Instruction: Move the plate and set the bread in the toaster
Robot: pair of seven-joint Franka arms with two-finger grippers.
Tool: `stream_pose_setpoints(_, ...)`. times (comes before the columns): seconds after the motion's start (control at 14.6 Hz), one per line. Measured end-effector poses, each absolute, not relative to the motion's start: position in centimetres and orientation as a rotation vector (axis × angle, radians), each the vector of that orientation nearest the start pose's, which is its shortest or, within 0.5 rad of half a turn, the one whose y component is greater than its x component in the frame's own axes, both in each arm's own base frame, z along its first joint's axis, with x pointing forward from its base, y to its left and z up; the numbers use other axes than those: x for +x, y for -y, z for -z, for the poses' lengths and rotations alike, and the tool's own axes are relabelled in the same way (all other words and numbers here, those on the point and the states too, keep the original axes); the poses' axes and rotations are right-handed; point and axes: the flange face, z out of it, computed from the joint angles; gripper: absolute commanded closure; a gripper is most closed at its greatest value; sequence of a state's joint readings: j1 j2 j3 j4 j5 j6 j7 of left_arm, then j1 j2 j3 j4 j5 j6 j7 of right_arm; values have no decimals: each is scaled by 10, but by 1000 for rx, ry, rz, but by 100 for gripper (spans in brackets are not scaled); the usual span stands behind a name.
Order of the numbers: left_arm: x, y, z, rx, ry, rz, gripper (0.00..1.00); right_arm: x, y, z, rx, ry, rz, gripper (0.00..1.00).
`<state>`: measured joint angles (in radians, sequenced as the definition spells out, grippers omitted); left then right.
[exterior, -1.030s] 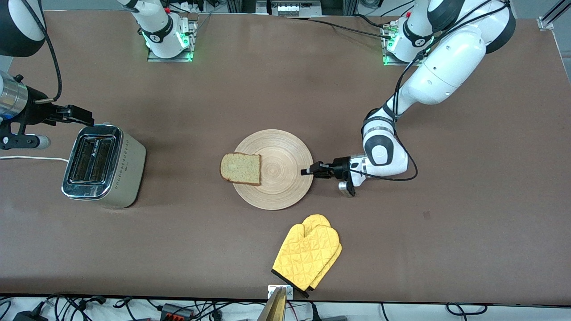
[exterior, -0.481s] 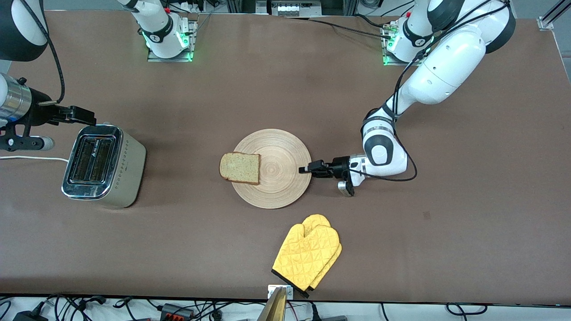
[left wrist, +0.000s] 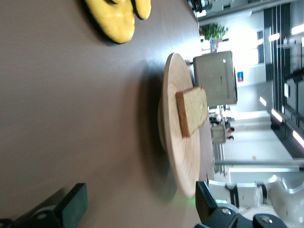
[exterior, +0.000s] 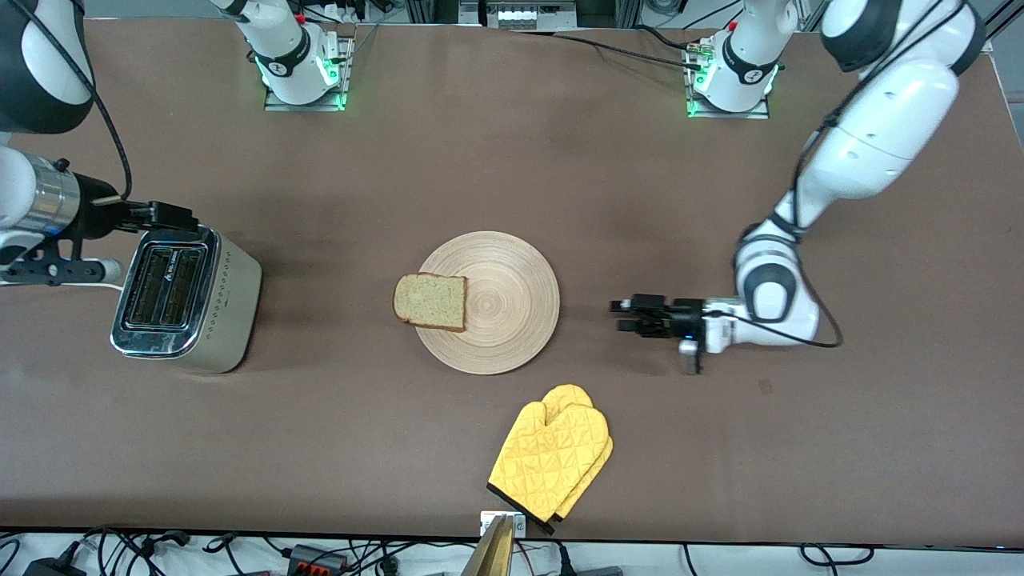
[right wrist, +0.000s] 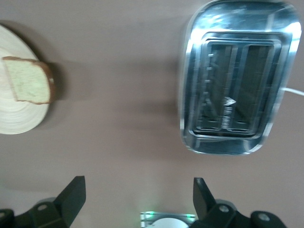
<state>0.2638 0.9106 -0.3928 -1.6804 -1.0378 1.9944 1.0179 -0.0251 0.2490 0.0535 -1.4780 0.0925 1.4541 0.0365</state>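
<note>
The pale wooden plate [exterior: 488, 302] lies at the table's middle. The bread slice [exterior: 431, 302] rests on its rim toward the right arm's end, overhanging the edge. The toaster [exterior: 186, 297] stands at the right arm's end, slots up and empty. My left gripper [exterior: 620, 315] is open and empty, low over the table beside the plate toward the left arm's end, clear of the rim. The left wrist view shows the plate [left wrist: 183, 156] and bread [left wrist: 192, 110]. My right gripper [exterior: 186, 219] is open above the toaster's end farther from the front camera. The right wrist view shows the toaster [right wrist: 240, 76].
A pair of yellow oven mitts [exterior: 554, 458] lies nearer the front camera than the plate, by the table's edge. The toaster's white cord [exterior: 108, 273] runs off the right arm's end of the table.
My left gripper has let go of the plate's rim and drawn back toward the left arm's end. The plate had slid slightly toward the toaster. My right gripper moved a little over the toaster.
</note>
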Motion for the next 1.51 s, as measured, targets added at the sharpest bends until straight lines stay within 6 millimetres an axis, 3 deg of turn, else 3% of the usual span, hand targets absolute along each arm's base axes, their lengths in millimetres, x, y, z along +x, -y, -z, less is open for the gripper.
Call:
stream_pose_setpoints(0.14,627,71,-118,1876,387,41,0,612,-30,-492,-2964,-21,-465,0)
stream_pose_setpoints(0.27,635,43,-139,1872,506,116,0,626,-41,-455,-2858,-47,-482,0)
stream_pose_setpoints(0.55,649,-23,-211,1920,659,384,0,641,-64,-377,-2776,-114,-422,0)
stream_pose_setpoints(0.82,647,-72,-282,2028,705,630,0,623,-108,-340,-2754,-155,-308,0)
stream_pose_setpoints(1.03,649,-86,-333,2239,723,741,0,614,-122,-328,-2737,-187,-249,0)
stream_pose_setpoints(1.24,647,-75,-404,2509,688,797,0,604,-147,-305,-2723,-250,-143,0)
stream_pose_setpoints(1.51,637,-70,-483,2819,449,714,0,579,-190,-270,-2670,-359,-44,0)
